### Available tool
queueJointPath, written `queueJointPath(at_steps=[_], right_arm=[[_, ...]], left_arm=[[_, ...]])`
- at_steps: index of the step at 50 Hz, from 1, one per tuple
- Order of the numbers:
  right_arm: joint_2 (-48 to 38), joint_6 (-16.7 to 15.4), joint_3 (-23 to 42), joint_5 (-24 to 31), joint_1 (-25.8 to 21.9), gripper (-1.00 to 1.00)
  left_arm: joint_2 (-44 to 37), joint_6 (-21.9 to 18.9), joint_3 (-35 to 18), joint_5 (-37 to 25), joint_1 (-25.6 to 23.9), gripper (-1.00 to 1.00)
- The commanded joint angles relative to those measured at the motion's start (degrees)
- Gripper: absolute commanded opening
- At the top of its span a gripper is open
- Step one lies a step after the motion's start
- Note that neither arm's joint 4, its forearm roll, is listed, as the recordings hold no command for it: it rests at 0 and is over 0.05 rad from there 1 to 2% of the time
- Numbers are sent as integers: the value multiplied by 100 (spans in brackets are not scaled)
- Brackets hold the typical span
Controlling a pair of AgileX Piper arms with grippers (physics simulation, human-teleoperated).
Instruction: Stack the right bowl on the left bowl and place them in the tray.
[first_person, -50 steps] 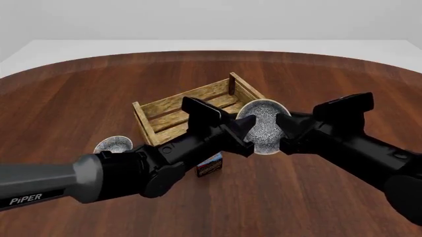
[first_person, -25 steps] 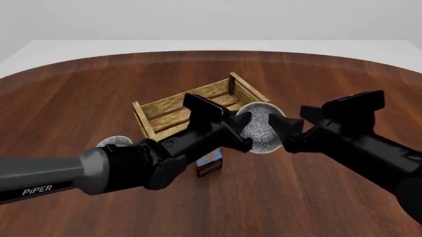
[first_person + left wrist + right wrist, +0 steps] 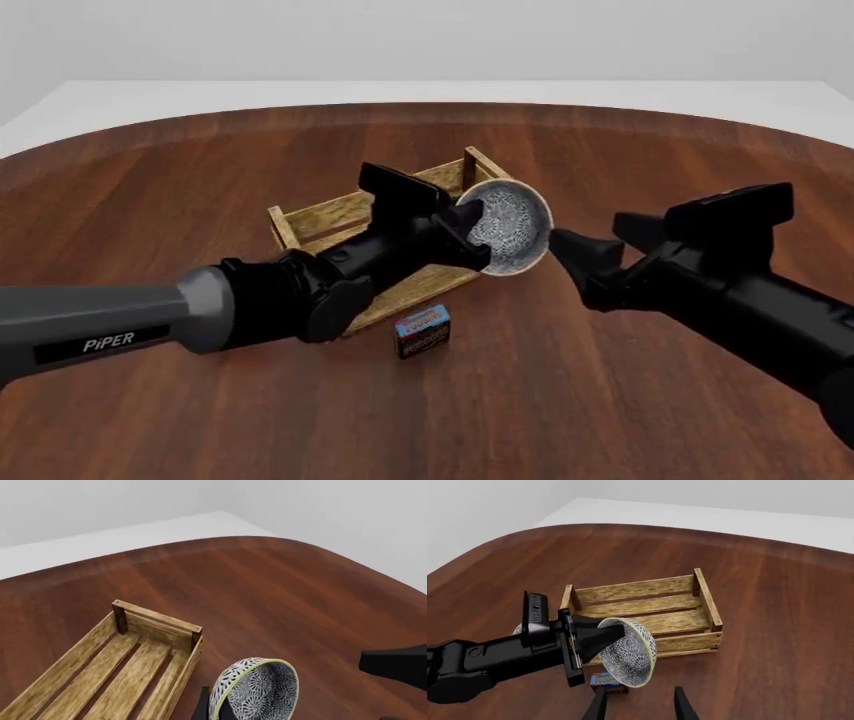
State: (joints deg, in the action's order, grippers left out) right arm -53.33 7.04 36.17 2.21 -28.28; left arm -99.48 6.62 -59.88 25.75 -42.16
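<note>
Left gripper (image 3: 461, 232) clamps the larger white bowl with blue-grey speckled pattern (image 3: 506, 226) by its rim, tipped on edge, aloft.

Right gripper (image 3: 571, 250) now off the bowl, jaws parted, at its 4 o'clock. Bowl has shifted from half a second ago toward the light-wood slatted crate (image 3: 310, 222), over its right end. Small blue-and-red carton (image 3: 423, 333) on table at the crate's 6 o'clock.

The crate (image 3: 344, 222) sits around the middle of the worktop (image 3: 160, 200). A small carton (image 3: 423, 332) stands just in front of it, toward the near edge. One bowl (image 3: 505, 227) is up in the air, tipped on its side, over the crate's right end. The second bowl is hidden behind the left arm.
</note>
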Motion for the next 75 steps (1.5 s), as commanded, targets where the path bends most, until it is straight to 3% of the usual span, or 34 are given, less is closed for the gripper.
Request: queueJointPath(at_steps=[1,19,31,33,39,50,54,61,63,75], right_arm=[[12,-16,-9,4,37,100],[192,-49,3,116,-21,100],[192,-30,-2,112,-48,100],[188,-33,1,108,-46,100],[189,-43,1,110,-35,100],[98,-59,-6,37,-8,100],[30,-65,-22,-17,-6,100],[-27,-76,-21,-48,10,100],[-32,-72,-25,-53,-1,100],[4,-82,-31,-33,32,100]], left_arm=[[269,-153,124,-59,224,-100],[1481,-124,684,-410,718,-100],[2105,-98,1003,-601,781,-100],[2063,73,917,-826,781,-100],[2304,71,850,-1163,852,-100],[2791,-137,992,-1535,1067,-100],[2900,-397,1014,-1730,1209,-100],[3160,-254,879,-2230,1412,-100],[3279,-486,917,-2281,1405,-100],[3417,43,611,-3199,1217,-100]])
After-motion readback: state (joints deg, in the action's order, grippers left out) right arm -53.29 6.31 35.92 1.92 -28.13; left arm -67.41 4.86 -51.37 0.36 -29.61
